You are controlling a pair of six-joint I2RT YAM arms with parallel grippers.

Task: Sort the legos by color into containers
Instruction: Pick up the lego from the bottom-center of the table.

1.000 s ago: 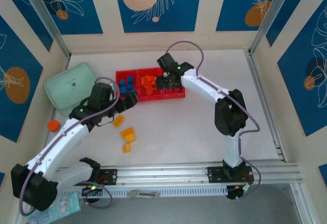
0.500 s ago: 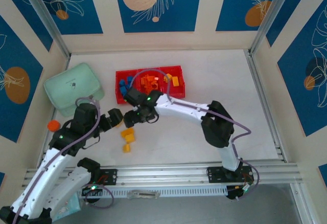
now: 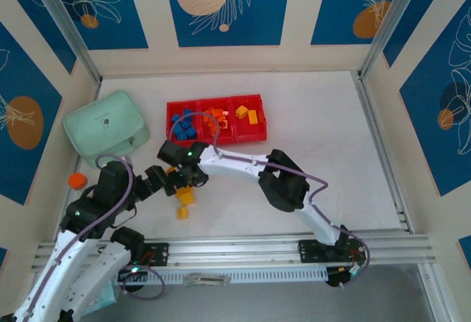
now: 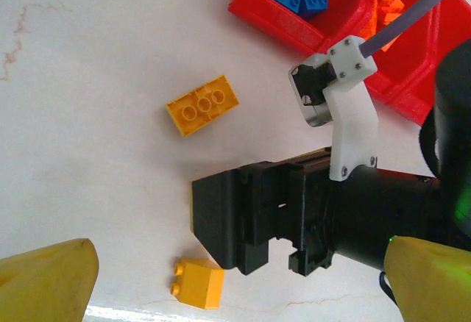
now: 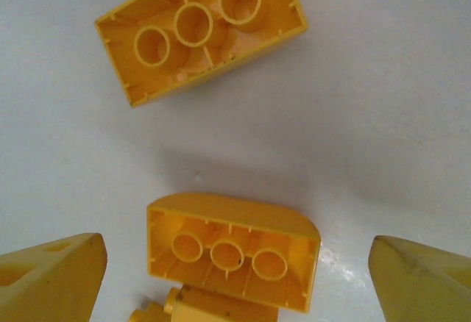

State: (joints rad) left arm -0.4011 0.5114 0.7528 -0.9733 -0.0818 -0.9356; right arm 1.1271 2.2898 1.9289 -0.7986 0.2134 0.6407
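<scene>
Step in hand: judged a pick-up of a loose yellow brick for the yellow compartment.
Left gripper (image 4: 237,281): jaws fully spread, empty, hovering at 9 o'clock of the right gripper (image 5: 235,274).
Right gripper: jaws wide, gripping nothing, straddling the curved lego (image 5: 232,252).
Curved lego: yellow-orange, hollow side up, three tubes, lying on the table (image 5: 383,116); second lego (image 5: 199,35) apart at its 12 o'clock.
Next move: probably lower, then close squarely.
Containers (image 3: 213,101): at 1 o'clock of the loose bricks, holding blue, orange and yellow bricks.

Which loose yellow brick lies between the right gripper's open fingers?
The rounded-corner brick, underside up, between the fingertips; the rectangular brick lies beyond them.
</scene>
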